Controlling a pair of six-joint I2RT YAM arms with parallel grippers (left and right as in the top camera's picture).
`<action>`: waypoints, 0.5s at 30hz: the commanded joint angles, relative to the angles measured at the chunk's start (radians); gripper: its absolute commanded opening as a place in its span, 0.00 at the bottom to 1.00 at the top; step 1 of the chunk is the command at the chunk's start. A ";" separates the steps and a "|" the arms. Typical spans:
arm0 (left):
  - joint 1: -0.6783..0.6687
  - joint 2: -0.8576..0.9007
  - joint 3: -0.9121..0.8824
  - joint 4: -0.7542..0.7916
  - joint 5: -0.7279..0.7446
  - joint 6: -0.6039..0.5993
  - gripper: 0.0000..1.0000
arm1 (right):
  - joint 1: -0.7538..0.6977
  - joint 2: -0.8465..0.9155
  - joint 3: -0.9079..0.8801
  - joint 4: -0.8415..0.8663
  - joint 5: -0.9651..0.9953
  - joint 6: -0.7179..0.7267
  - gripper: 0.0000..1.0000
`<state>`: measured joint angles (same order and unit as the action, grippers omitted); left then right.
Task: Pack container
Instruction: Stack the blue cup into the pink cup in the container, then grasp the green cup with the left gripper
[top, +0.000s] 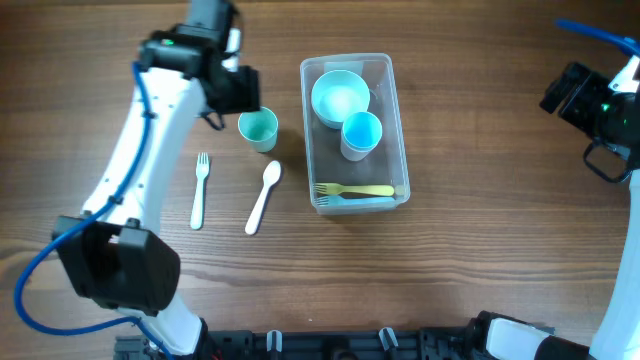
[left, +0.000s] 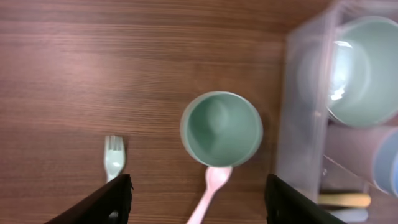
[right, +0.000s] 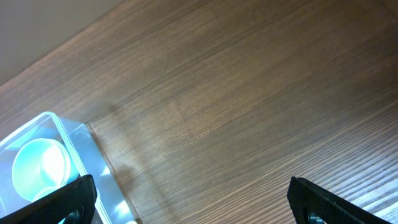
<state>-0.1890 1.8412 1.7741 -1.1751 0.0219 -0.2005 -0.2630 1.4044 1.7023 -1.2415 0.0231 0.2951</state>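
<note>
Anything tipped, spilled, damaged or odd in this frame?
Nothing stands out. The green cup stands upright beside the container, the fork and spoon lie flat, and the bowl and blue cup sit upright inside.

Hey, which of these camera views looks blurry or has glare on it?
Overhead: sharp except for the blurred, moving left arm, evenly lit, only soft shadows. Left wrist: the container is soft and out of focus, with a bright glint on the bowl inside; the green cup is clearer. Right wrist: the table grain is crisp, the fingers dark and blurred at the bottom corners.
</note>
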 joint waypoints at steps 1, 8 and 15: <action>0.077 0.061 0.010 -0.007 0.076 -0.025 0.66 | -0.001 0.005 -0.010 0.003 -0.005 0.020 1.00; 0.080 0.286 0.010 0.007 0.075 -0.025 0.53 | -0.001 0.005 -0.010 0.003 -0.005 0.020 1.00; 0.080 0.352 0.010 0.015 0.083 -0.025 0.16 | -0.001 0.005 -0.010 0.003 -0.005 0.020 1.00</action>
<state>-0.1093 2.1929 1.7752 -1.1667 0.0814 -0.2253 -0.2630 1.4044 1.7023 -1.2415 0.0231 0.2951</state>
